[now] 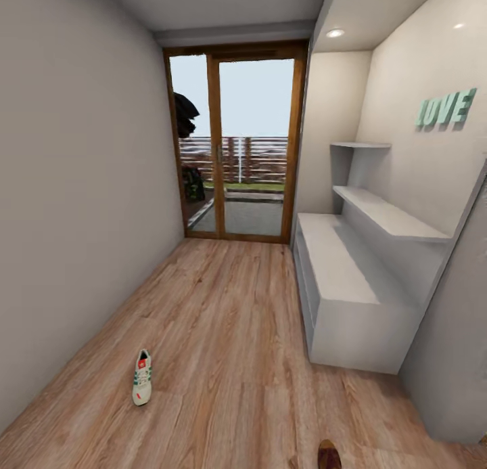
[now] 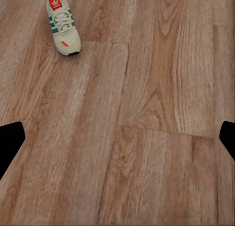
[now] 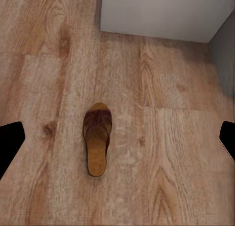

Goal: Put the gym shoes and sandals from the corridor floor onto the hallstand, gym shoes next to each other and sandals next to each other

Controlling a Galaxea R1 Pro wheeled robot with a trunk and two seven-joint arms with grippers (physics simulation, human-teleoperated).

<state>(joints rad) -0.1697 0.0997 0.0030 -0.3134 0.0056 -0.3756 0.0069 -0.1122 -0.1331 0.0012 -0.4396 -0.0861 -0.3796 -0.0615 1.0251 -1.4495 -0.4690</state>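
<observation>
Nothing is racked yet: one gym shoe (image 1: 141, 377) lower left, one sandal (image 3: 97, 138) at the bottom edge, right of centre, hallstand (image 1: 338, 266) bare (both grippers spread apart, holding nothing).

wood-plank corridor floor (image 1: 223, 333); one gym shoe (image 1: 142, 377) lying left, one sandal (image 1: 329, 455) near right

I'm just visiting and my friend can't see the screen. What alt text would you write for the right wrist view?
A single brown sandal lies flat on the wood-plank floor, apart from everything else. Beyond it stands the pale grey end of the hallstand. Two dark fingers of the right gripper sit wide apart at the picture's edges, holding nothing.
</observation>
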